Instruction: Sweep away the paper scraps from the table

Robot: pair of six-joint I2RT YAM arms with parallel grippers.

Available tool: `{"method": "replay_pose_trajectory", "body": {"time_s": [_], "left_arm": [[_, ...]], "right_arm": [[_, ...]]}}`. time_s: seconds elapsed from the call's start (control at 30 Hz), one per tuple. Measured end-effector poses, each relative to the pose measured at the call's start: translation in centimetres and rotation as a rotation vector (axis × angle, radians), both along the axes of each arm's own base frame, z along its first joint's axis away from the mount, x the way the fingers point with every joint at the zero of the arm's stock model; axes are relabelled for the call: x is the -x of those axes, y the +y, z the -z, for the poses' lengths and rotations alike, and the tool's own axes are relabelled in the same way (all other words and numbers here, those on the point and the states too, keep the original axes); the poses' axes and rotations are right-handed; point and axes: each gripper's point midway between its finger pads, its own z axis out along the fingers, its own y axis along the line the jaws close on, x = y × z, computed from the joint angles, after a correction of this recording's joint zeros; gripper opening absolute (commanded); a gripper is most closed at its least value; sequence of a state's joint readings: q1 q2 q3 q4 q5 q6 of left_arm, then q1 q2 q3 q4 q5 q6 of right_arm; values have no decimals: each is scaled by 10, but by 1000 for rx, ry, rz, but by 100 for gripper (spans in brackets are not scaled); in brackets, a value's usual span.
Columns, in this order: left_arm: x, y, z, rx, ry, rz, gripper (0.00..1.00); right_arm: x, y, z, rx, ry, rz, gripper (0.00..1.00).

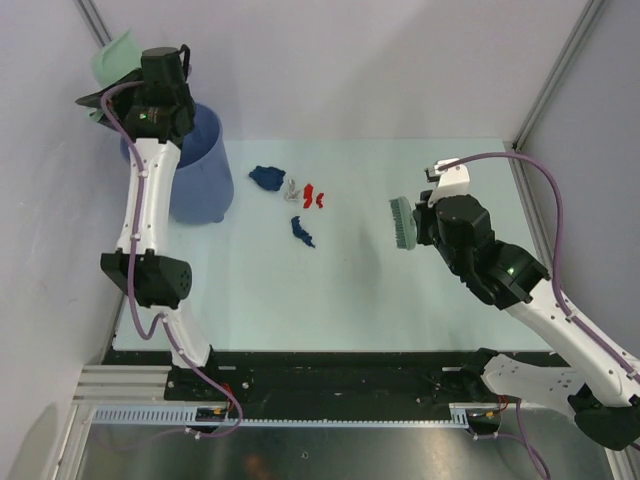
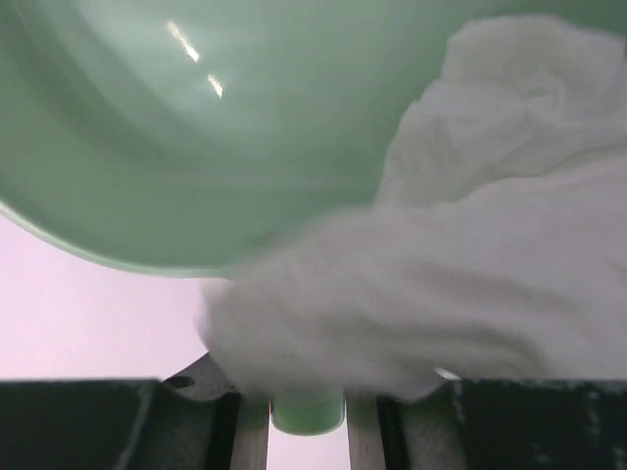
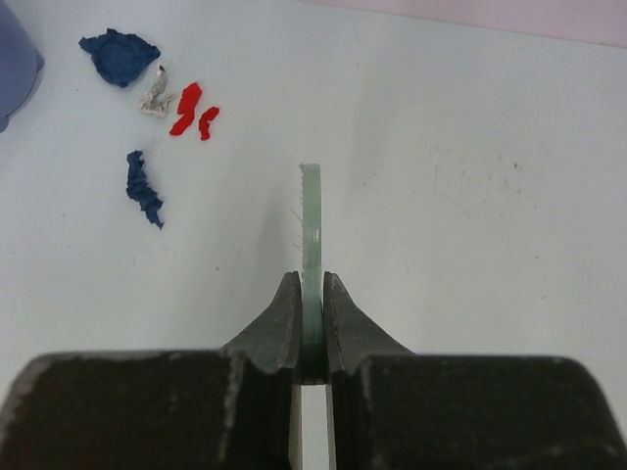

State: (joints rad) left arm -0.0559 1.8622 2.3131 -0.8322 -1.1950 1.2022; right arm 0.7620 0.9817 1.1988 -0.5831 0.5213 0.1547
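Note:
Several paper scraps lie on the table (image 1: 350, 300) left of centre: a dark blue wad (image 1: 268, 177), a grey-white one (image 1: 292, 190), red bits (image 1: 313, 195) and another dark blue one (image 1: 302, 232). The right wrist view shows them at upper left: the dark blue wad (image 3: 120, 56), the red bits (image 3: 186, 108) and the second blue wad (image 3: 144, 188). My right gripper (image 3: 312, 294) is shut on the mint-green brush (image 1: 405, 222), well right of the scraps. My left gripper (image 2: 307, 406) is shut on the handle of the dustpan (image 1: 118, 55), raised at the back left. A white paper wad (image 2: 470, 245) sits in the pan.
A blue bucket (image 1: 200, 165) stands at the table's back left, below the raised dustpan and just left of the scraps. White walls and metal corner rails (image 1: 555, 75) enclose the table. The arm bases sit along the near edge.

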Motion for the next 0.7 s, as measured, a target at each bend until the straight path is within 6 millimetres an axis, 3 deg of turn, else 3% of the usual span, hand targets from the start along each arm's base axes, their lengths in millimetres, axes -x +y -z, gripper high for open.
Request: {"method": "replay_pose_trajectory", "body": {"time_s": [0.17, 0.37, 0.5, 0.6, 0.7], "left_arm": [[-26, 0, 7, -152, 88, -8, 0], [-58, -9, 56, -282, -152, 126, 0], [-58, -20, 30, -326, -315, 148, 0], [-41, -24, -7, -337, -478, 132, 0], [-21, -23, -26, -329, -537, 106, 0]], "right_arm": [[2, 5, 2, -6, 4, -21, 0], [3, 12, -5, -22, -24, -47, 0], [4, 20, -7, -25, -36, -75, 0], [5, 30, -8, -26, -45, -107, 0], [3, 37, -7, -15, -45, -123, 0]]}}
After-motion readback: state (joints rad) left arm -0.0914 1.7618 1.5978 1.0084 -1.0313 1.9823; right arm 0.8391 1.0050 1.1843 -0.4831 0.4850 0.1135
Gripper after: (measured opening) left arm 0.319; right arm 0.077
